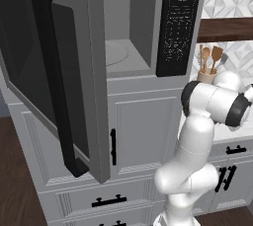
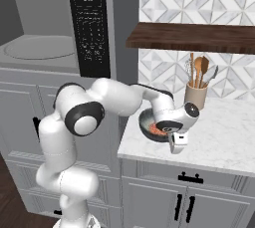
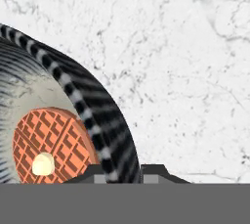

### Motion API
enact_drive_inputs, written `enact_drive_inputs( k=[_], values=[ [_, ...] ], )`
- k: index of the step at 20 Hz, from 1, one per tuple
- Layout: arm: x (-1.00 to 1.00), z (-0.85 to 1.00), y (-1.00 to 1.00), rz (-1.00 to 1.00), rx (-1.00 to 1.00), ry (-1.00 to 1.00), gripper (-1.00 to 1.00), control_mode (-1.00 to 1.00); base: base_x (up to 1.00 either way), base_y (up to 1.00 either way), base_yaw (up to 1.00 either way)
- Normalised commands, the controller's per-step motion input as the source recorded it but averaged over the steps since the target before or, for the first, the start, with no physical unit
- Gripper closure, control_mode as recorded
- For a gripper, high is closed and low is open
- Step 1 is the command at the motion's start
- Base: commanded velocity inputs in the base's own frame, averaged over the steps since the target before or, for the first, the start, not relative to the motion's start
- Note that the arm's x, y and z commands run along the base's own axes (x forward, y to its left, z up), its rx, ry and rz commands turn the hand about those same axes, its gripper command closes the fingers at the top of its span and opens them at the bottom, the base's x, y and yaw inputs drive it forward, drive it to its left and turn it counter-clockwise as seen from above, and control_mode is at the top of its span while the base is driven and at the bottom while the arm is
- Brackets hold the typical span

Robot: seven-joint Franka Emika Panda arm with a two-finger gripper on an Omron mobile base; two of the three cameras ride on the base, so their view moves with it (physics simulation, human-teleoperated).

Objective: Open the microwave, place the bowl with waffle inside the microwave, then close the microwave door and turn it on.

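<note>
Seen from the hand camera, the tool (image 3: 117,173) sits right down on the bowl (image 3: 105,120): one dark fingertip rises on the inside of the striped rim and the other on the outside, so the fingers straddle the wall. Whether they actually press on it I cannot tell. Inside the bowl lies the waffle (image 3: 49,147), an orange-red gridded disc with a small pale lump on it, resting on the paler bottom. Beyond the rim spreads the white marbled bench (image 3: 185,71).

In the right base view the arm reaches over the bench's left end, and the tool (image 2: 175,140) hangs at the near side of the bowl (image 2: 149,125), close to the bench's front edge. The waffle (image 2: 158,130) shows as a reddish patch inside. Just behind and to the right stands a beige crock (image 2: 195,97) with wooden spoons, near the tiled back wall, under a dark wooden shelf (image 2: 199,37).

Left of the bench, the microwave (image 2: 89,23) stands open above grey cabinets, its cavity and turntable showing. In the left base view the microwave door (image 1: 54,77) is swung wide toward the camera on its left hinge, the long black handle (image 1: 54,82) upright.
</note>
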Motion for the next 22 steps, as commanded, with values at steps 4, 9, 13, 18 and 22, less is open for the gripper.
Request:
enact_drive_inputs(
  k=[4, 9, 13, 18, 22],
  values=[
    [0.01, -0.03, 0.18, 0.0, 0.0, 0.01, 1.0, -1.0, 0.0, 0.0, 0.0],
    [-0.79, 0.13, -0.02, 0.03, 0.04, -0.25, 1.0, -1.0, 0.0, 0.0, 0.0],
    [-1.0, 0.47, -0.02, 0.07, 0.03, -0.46, 1.0, -1.0, 0.0, 0.0, 0.0],
    [-1.0, 0.65, 0.06, 0.02, 0.0, -0.42, 1.0, -1.0, 0.0, 0.0, 0.0],
    [-1.0, 0.63, 0.28, 0.0, 0.0, -0.3, 1.0, -1.0, 0.0, 0.0, 0.0]
  ],
)
